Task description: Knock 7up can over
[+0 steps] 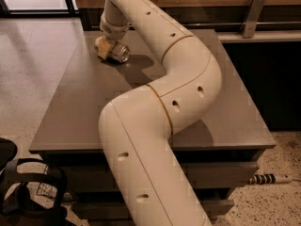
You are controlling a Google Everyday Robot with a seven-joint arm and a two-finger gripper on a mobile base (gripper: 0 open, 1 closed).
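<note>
The 7up can [120, 52] is a small silvery can at the far left of the grey table [70, 112]. It seems to lie tilted on its side with its shiny end toward me. My gripper [104, 47] is right at the can's left side, touching or nearly touching it, at the end of the cream arm [160, 107] that reaches across the table from the front. Green and red markings do not show.
A wood-panelled wall with a metal bracket [252, 13] runs behind the table. A dark counter [273, 79] stands to the right. Black equipment [21, 192] sits on the floor at the lower left. A striped handle [269, 178] lies on the floor at the right.
</note>
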